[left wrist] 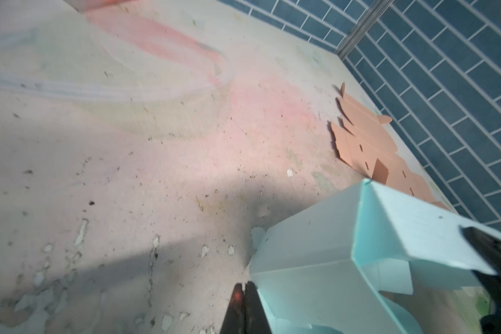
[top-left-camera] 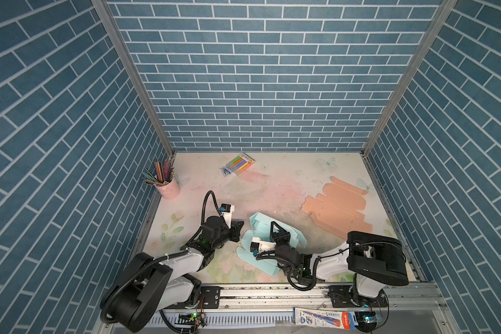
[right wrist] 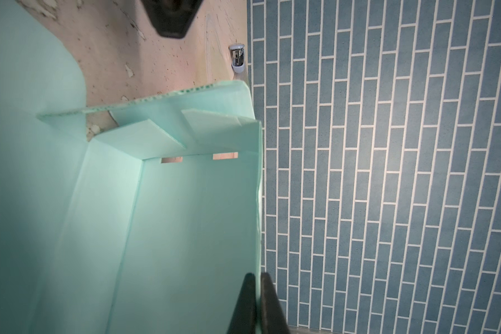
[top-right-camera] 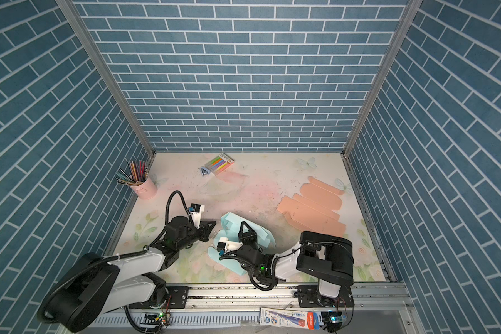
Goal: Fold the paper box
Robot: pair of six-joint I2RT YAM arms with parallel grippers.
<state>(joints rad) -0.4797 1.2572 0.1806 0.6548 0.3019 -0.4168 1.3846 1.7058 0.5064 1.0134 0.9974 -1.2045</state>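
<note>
The paper box [top-left-camera: 260, 222] [top-right-camera: 230, 222] is light teal, partly folded, and lies at the middle of the table near the front. Its walls stand up and its flaps are loose. My right gripper [top-left-camera: 273, 223] [top-right-camera: 245, 223] is shut on the rim of one upright wall of the box [right wrist: 185, 217], the thin card pinched between its fingertips [right wrist: 258, 278]. My left gripper [top-left-camera: 241, 223] [top-right-camera: 213, 223] is just to the left of the box [left wrist: 315, 260]. Its jaws [left wrist: 245, 287] are shut with nothing between them, alongside a box panel.
A flat peach box blank [top-left-camera: 338, 208] lies at the right by the wall. A pink cup of coloured pencils [top-left-camera: 168, 188] stands at the back left. A marker pack [top-left-camera: 241, 163] and a small blue clip [top-left-camera: 226, 171] lie at the back. A metal rail [top-left-camera: 272, 292] runs along the front.
</note>
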